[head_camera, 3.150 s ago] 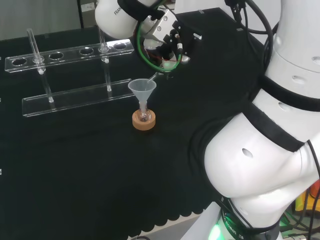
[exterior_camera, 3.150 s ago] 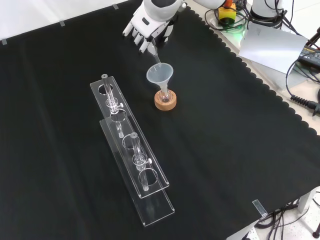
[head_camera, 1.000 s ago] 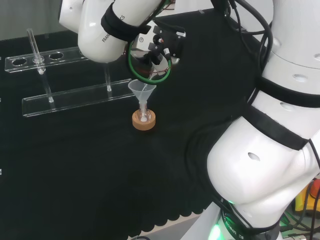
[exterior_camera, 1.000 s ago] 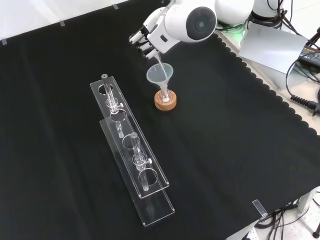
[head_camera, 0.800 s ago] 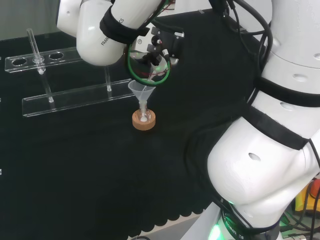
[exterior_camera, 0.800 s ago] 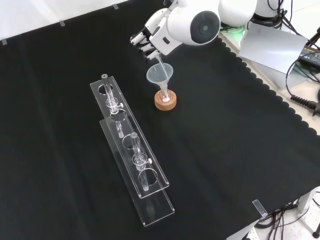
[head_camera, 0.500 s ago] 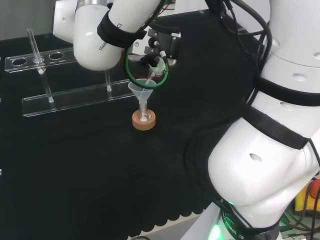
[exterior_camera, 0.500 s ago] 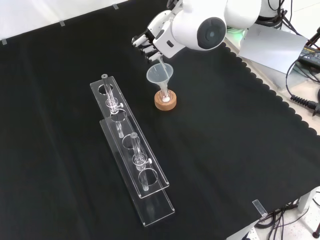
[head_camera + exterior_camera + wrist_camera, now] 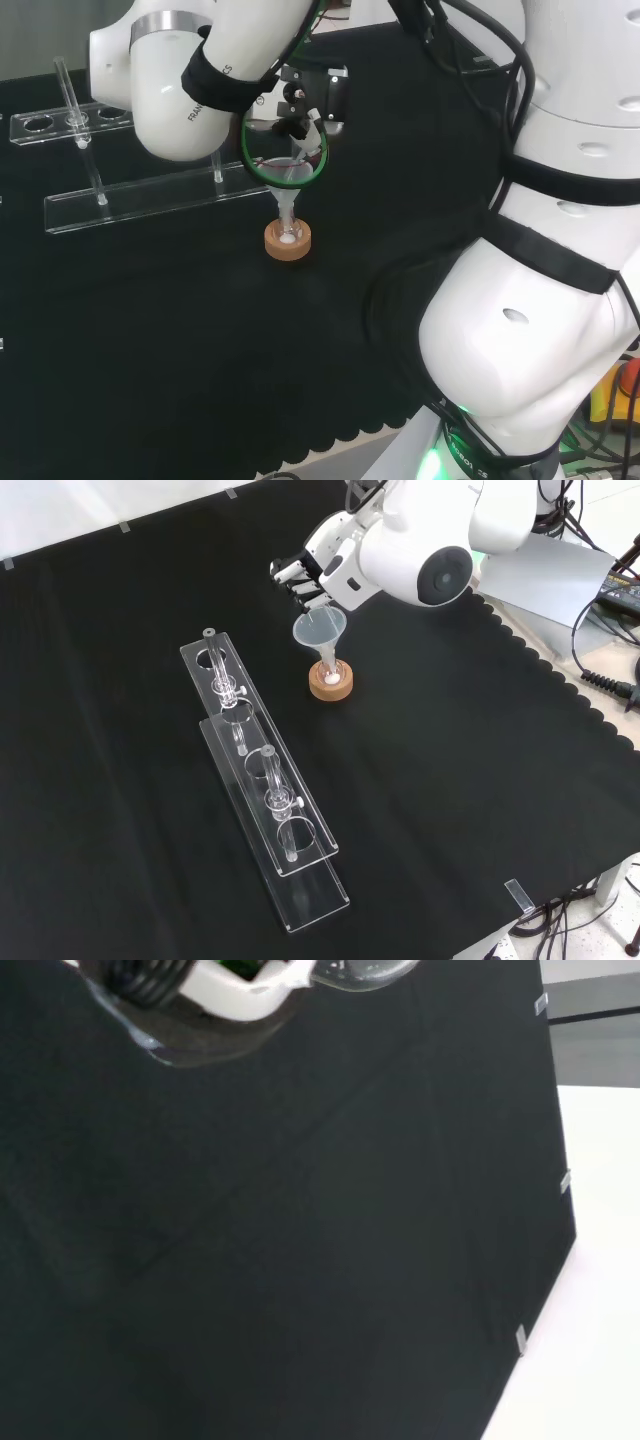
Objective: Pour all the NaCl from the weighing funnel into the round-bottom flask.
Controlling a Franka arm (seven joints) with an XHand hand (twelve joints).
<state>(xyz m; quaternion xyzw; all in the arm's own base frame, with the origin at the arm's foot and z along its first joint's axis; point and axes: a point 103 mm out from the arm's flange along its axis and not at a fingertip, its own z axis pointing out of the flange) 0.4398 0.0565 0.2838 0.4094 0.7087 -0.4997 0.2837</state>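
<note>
A small round-bottom flask [image 9: 328, 671] stands in a cork ring [image 9: 331, 687] mid-bench, with a clear plastic funnel [image 9: 319, 629] in its neck. White powder lies in the flask's bottom. The hand [image 9: 302, 573] hovers just behind the funnel's rim, its fingers curled round a clear weighing funnel [image 9: 321, 604] whose spout tips steeply down into the funnel's mouth. In the head view the hand [image 9: 304, 103] is directly above the funnel [image 9: 285, 177], the flask [image 9: 288, 233] and the cork ring [image 9: 287, 245]. A blurred white part of the hand [image 9: 232, 984] shows in the wrist view over black cloth.
A long clear acrylic tube rack [image 9: 264, 780] lies left of the flask in the front view; in the head view the rack [image 9: 150, 192] is behind it with an upright tube [image 9: 68, 88]. The arm's white link [image 9: 425, 550] hangs over the bench's far side.
The arm has swung round and the hand has tipped the weighing funnel steeper over the funnel. White powder now shows in the flask, where none showed in the earliest frames.
</note>
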